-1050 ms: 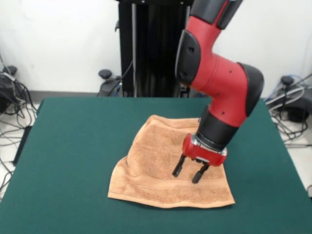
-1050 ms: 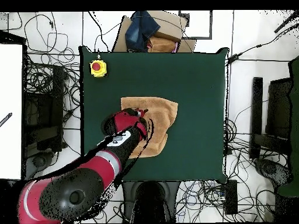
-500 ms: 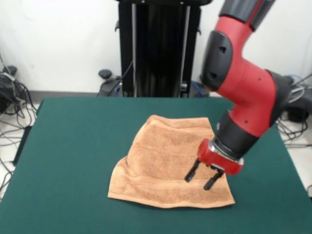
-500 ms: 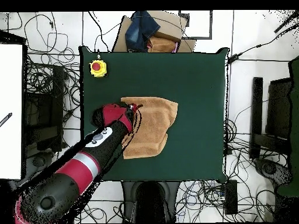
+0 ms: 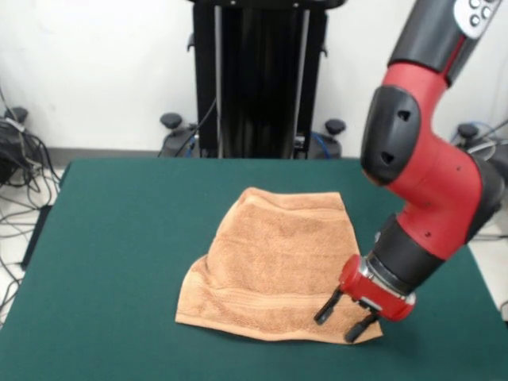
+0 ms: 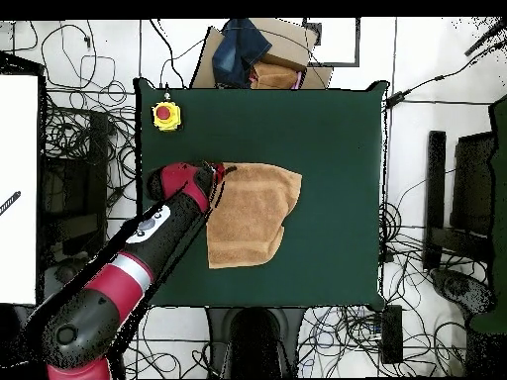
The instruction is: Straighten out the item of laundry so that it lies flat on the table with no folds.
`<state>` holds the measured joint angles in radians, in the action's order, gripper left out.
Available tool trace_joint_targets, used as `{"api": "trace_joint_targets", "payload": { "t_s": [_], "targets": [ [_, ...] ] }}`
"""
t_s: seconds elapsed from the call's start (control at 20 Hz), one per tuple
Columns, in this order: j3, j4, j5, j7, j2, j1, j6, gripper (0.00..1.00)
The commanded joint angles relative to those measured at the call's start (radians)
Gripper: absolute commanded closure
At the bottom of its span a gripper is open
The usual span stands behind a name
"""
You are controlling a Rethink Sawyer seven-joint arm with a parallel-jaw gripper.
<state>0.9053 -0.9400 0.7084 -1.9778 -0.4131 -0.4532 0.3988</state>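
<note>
Peach-orange towel (image 5: 274,266) lies rumpled on the green table (image 5: 119,238). At the towel's near right corner the gripper (image 5: 347,317) hovers, its 2 fingers apart, gripping nothing.

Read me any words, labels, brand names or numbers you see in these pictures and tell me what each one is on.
None can be read.
Towel: no tag or print shows.
Red arm: no legible marking; grey buttons near its top carry no readable text.
Yellow box with a red button: any lettering is too small to tell.
Table: plain green.
</note>
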Motion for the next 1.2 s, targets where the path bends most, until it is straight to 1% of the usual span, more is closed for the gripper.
{"api": "trace_joint_targets", "payload": {
  "t_s": [0.05,0.25,0.6,0.85,1.05,1.2],
  "targets": [
    [0.072,0.185,0.100,-0.423,-0.149,0.014,0.095,0.00],
    [0.014,0.164,0.074,-0.405,-0.115,0.009,0.094,0.00],
    [-0.068,0.086,0.043,-0.368,-0.040,-0.020,0.103,0.00],
    [-0.125,-0.007,0.037,-0.354,0.062,-0.061,0.174,0.00],
    [-0.108,0.005,0.025,-0.363,0.072,-0.073,0.230,0.00],
    [-0.080,0.026,0.032,-0.408,0.048,-0.083,0.264,0.00]
  ]
}}
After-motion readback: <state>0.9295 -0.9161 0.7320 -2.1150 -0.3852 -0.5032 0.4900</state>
